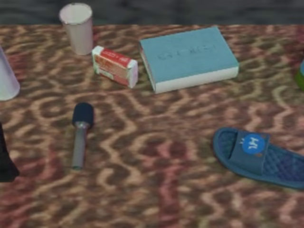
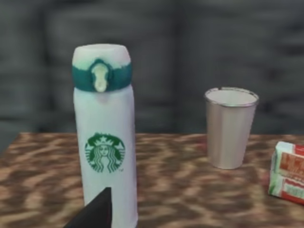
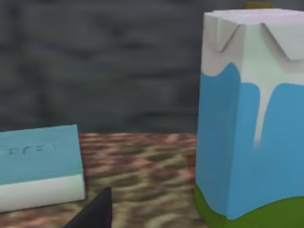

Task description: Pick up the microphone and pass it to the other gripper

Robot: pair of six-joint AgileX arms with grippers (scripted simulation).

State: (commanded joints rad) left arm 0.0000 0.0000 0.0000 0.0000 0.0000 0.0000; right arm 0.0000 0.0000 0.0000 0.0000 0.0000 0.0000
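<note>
Both of our hands sit low at the counter's outer edges. Our left hand shows only as a black shape at the far left edge of the top view, below the white flask, and holds nothing that we can see; we cannot tell how far apart its fingers are. In its wrist view one dark fingertip pokes up in front of the flask, which stands upright with a green band near its cap.

Going rightward, the microphone lies flat on the patterned counter, near the left hand but apart from it, dark head toward the far edge and grey handle toward the near edge. Behind it stands one paper cup, then one red and white box on its side, then one pale blue book. One blue slipper lies toward the right.

Our right hand is outside the top view. Its wrist view shows one dark fingertip, the book, and one blue and white carton standing upright; we cannot tell whether it is open.
</note>
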